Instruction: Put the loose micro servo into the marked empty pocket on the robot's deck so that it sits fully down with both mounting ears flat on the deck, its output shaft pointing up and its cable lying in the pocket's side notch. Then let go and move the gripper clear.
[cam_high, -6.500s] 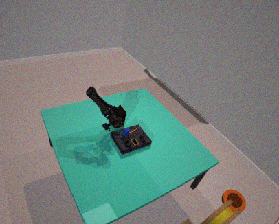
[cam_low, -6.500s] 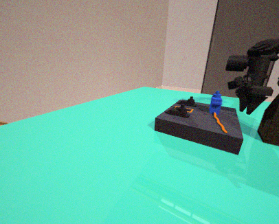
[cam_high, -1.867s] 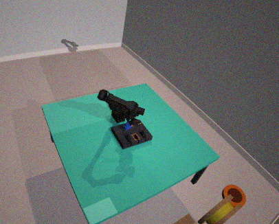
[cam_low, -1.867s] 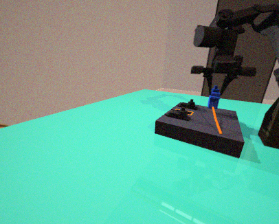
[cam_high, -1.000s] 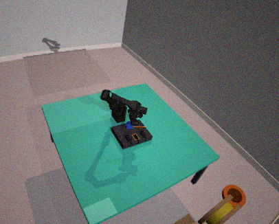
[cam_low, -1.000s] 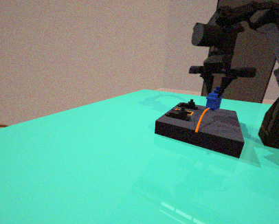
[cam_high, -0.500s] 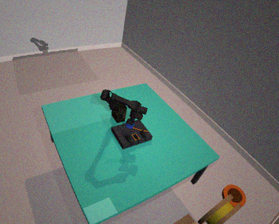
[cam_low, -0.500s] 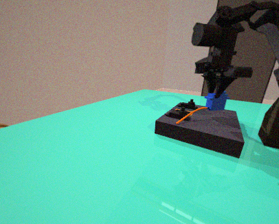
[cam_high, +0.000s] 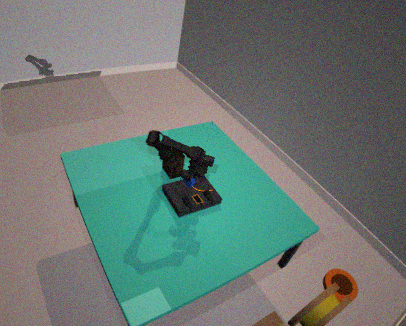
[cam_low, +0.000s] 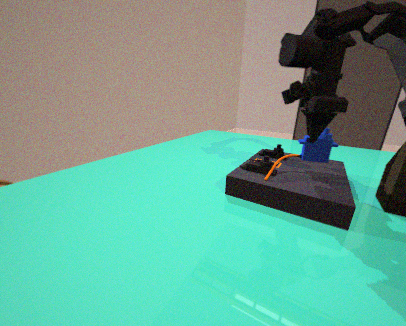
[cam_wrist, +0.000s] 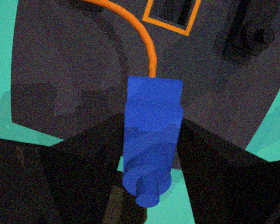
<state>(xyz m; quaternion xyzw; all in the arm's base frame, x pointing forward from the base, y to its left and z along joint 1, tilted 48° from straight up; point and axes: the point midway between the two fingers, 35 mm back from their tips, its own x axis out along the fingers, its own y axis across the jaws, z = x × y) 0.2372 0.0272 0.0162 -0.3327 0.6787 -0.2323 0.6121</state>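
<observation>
The gripper (cam_wrist: 150, 160) is closed on the blue servo (cam_wrist: 151, 136), holding it over the near edge of the dark deck (cam_low: 300, 187). Its long side runs up the wrist view, with the orange cable (cam_wrist: 119, 12) curving to the upper left. The orange-marked pocket (cam_wrist: 175, 0) is cut off at the top. The green table (cam_high: 240, 235) stands near grey walls.

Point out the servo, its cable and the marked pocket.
Servo (cam_wrist: 153, 128), wrist view: middle of the blue body.
Cable (cam_wrist: 113, 6), wrist view: top of the orange curve.
Pocket (cam_wrist: 151, 20), wrist view: left corner of its orange outline.
</observation>
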